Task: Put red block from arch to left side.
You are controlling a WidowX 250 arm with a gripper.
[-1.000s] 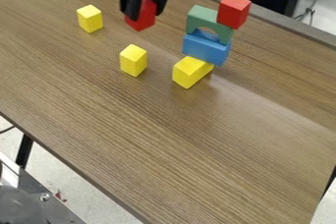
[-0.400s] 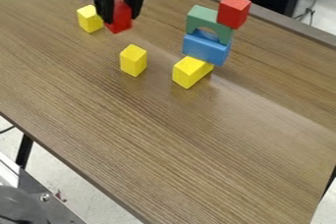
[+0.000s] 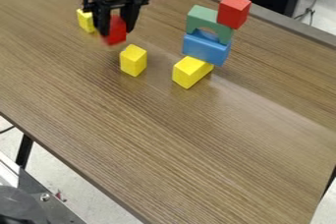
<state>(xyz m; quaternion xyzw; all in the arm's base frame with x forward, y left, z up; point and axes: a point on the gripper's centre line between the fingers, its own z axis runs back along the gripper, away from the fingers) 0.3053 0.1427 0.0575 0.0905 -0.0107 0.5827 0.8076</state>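
At upper left, the red cube is clasped between the black two-finger gripper's (image 3: 117,30) fingertips, lower end protruding.

Black fingers (image 3: 131,16) closed on a red block (image 3: 116,31) above the brown worktop (image 3: 197,154), a yellow block (image 3: 85,20) partly behind them, a second yellow block (image 3: 133,61) nearer me, off to their right a third yellow block (image 3: 190,72), a blue block (image 3: 205,48), a green arch (image 3: 201,15), another red block (image 3: 234,12) atop it
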